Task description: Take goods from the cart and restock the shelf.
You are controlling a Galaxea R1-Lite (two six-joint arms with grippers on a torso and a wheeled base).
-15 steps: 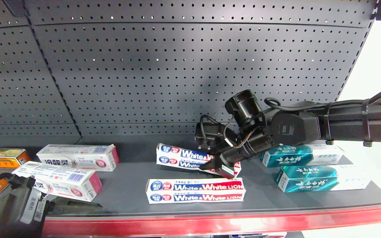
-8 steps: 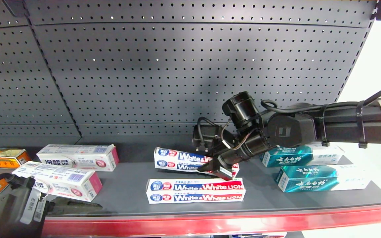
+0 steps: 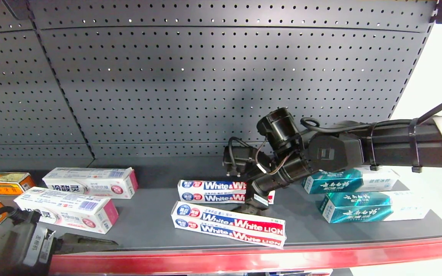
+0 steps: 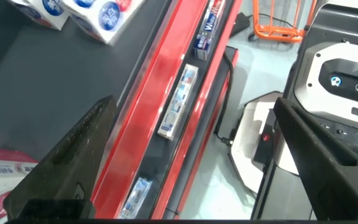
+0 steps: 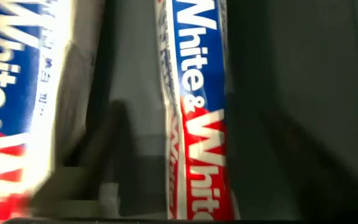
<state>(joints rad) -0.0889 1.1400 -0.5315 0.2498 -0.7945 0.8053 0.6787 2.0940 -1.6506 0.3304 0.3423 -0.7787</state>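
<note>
The right end effector [image 3: 251, 207] points down at the shelf [image 3: 148, 226], in the gap between 2 white, blue and red toothpaste boxes. In the right wrist view its fingers [image 5: 98, 149] look spread, with 1 box lying loose between them and not clamped. The rear toothpaste box [image 3: 211, 191] lies flat, parallel to the shelf's red front edge, its right end under the end effector. The front toothpaste box [image 3: 228, 224] lies askew just in front of it, its right end nearer the edge, and its rear side seems to touch the fingertips.

The left end effector [image 4: 191, 109] hangs low by the front edge at the shelf's left, fingers wide apart and holding nothing.

2 teal boxes [image 3: 349, 180] lie to the right, 2 white and pink boxes [image 3: 67, 210] to the left, and orange boxes [image 3: 2, 182] at the far left.
</note>
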